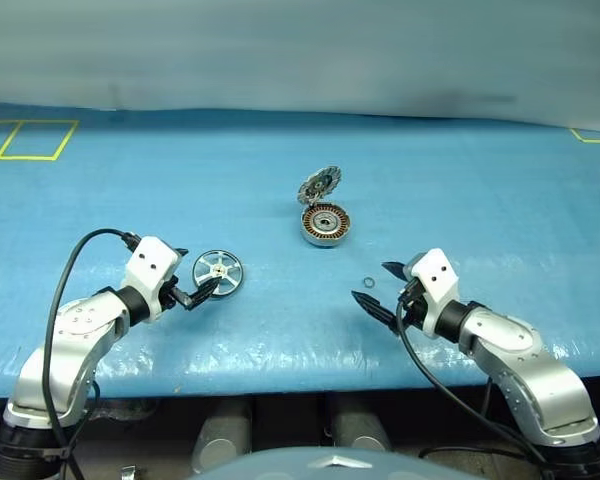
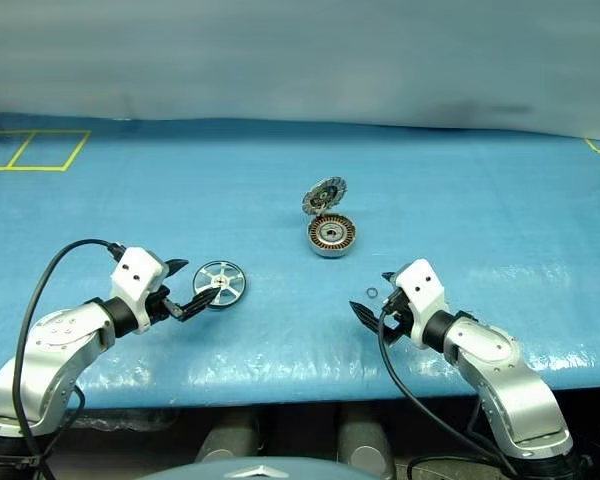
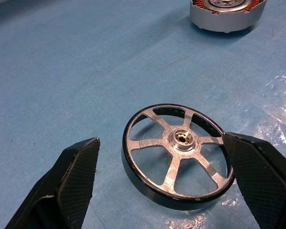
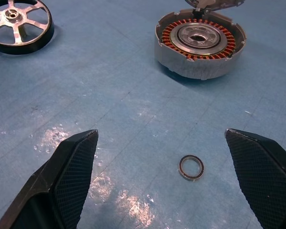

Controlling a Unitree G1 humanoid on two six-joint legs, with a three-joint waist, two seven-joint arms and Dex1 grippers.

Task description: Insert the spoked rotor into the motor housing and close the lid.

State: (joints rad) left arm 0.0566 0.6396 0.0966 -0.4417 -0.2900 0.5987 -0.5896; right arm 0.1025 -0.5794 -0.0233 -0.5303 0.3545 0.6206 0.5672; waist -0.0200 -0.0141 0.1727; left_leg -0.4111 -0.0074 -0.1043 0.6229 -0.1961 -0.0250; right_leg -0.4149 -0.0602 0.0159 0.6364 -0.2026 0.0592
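The spoked rotor (image 1: 218, 272) lies flat on the blue table, a silver wheel with a dark rim. My left gripper (image 1: 198, 270) is open right at it; in the left wrist view the rotor (image 3: 182, 140) sits between the two spread fingers (image 3: 76, 176), one of them close beside its rim. The motor housing (image 1: 325, 224) stands further back at the centre, copper windings showing, with the lid (image 1: 320, 185) tilted up open behind it. My right gripper (image 1: 380, 287) is open and empty near the front, facing the housing (image 4: 200, 47).
A tiny dark ring (image 4: 190, 168) lies on the table between my right gripper's fingers, short of the housing. Yellow tape lines (image 1: 20, 140) mark the far left corner. The table's front edge (image 1: 300, 375) runs just below both arms.
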